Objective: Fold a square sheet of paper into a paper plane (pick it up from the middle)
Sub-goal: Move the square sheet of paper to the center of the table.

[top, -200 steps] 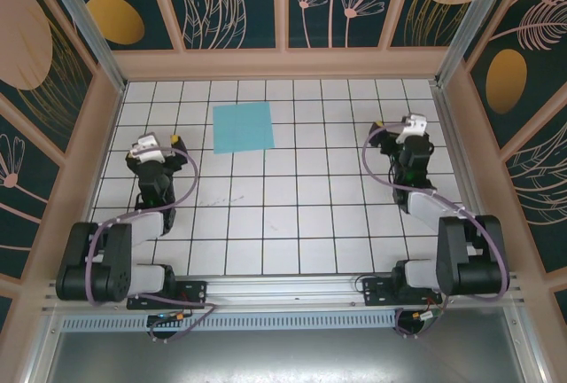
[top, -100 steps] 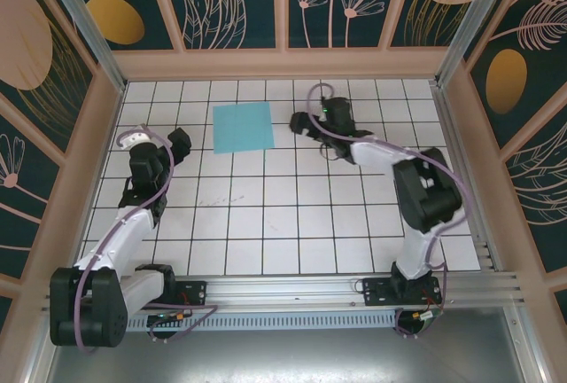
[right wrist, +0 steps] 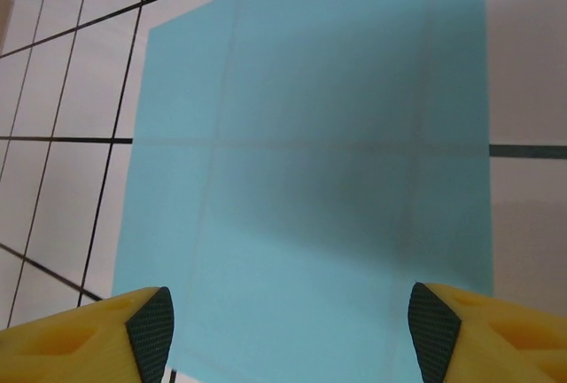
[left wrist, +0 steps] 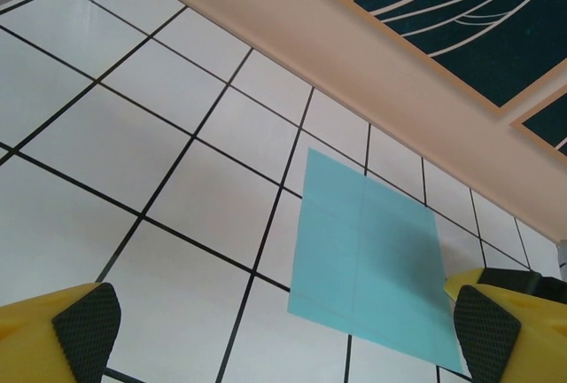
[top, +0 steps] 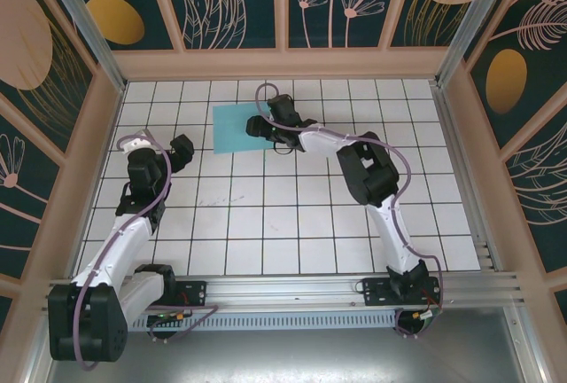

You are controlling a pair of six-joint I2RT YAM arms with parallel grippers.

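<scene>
From above, the square sheet of paper (top: 232, 126) lies flat on the table (top: 292, 223), back left of centre. The right tool (top: 261, 126) hangs over its right part, probably lining up for a middle pickup.

Left wrist: the left tool (left wrist: 286, 321) is spread wide and empty, short of the paper (left wrist: 368, 250).

Right wrist: the right tool (right wrist: 292, 330) has its fingers apart above the paper (right wrist: 310, 161), grasping nothing.

Both arms share one build: slim white tubular links (top: 118, 239) joined by chunky black joint housings (top: 365, 175), with a thin lilac cable (top: 258, 99) looping along each. Bulky black motor blocks (top: 84, 312) form the bases. The left pincer (left wrist: 283, 312) and right pincer (right wrist: 291, 312) have yellow plastic fingers (left wrist: 27, 334) faced with black cross-hatched pads (right wrist: 152, 323)
</scene>
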